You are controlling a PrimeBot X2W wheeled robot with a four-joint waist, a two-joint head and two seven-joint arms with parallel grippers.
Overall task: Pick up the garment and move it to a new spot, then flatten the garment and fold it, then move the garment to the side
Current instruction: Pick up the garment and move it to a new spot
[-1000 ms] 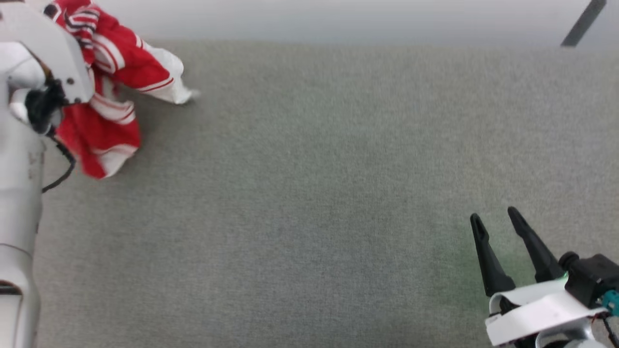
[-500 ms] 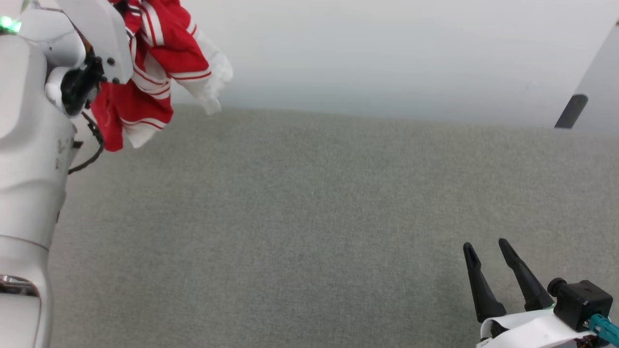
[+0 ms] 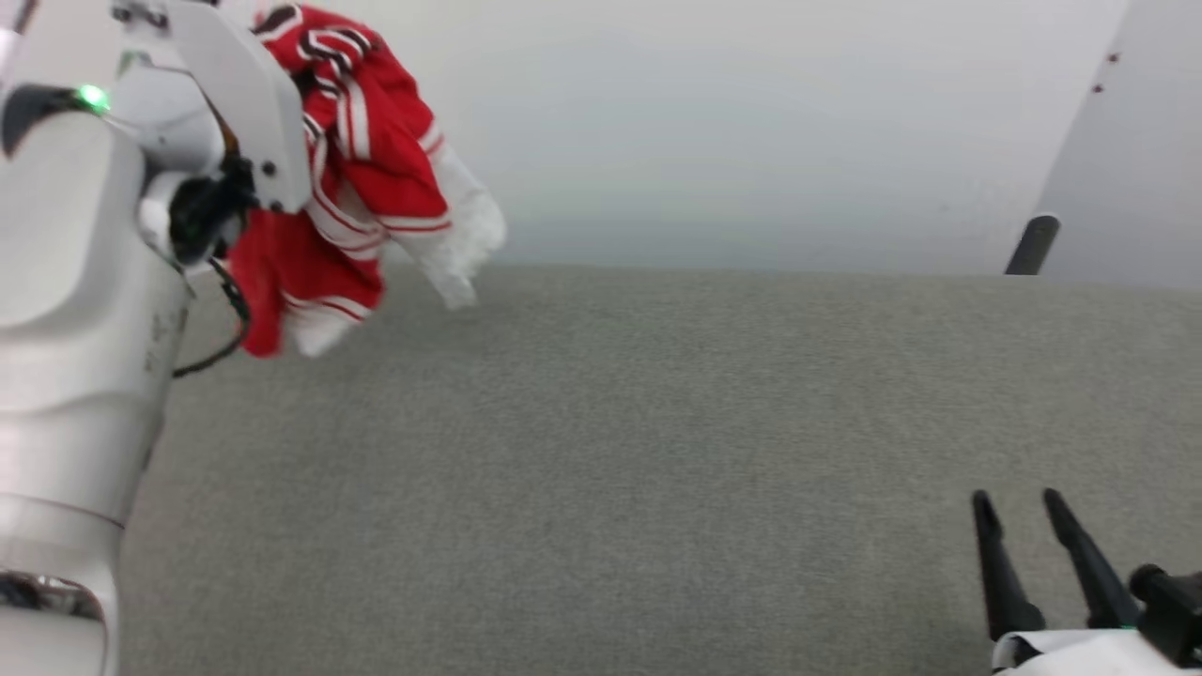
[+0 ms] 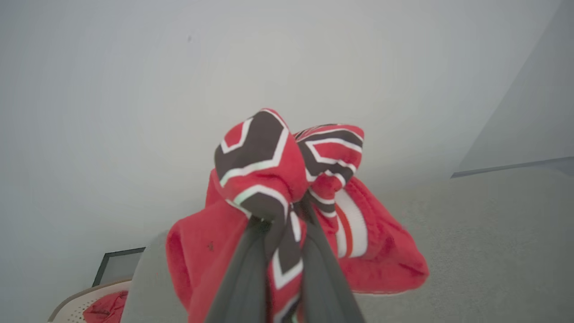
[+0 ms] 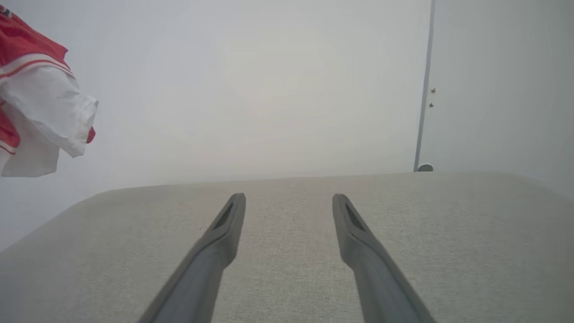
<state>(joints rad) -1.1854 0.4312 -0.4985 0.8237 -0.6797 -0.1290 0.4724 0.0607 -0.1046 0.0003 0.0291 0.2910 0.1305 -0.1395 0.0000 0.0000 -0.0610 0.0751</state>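
The garment [image 3: 366,178], red with white sleeves and striped trim, hangs bunched in the air above the far left of the grey table [image 3: 657,451]. The left wrist view shows its black, white-outlined lettering pinched between the nearly closed fingers of the left claw [image 4: 282,217], and a pale basket [image 4: 74,305] holding a red cloth [image 4: 105,305]. The left arm is raised high. The right claw [image 3: 1016,502] hovers low over the table, fingers spread and empty.

1. Left arm [image 3: 84,282] stands raised at the head view's upper left, its left end effector [image 4: 282,215] pinched tight on the garment [image 4: 385,264].
2. Right end effector [image 3: 1016,499] sits low at lower right, fingers spread apart.
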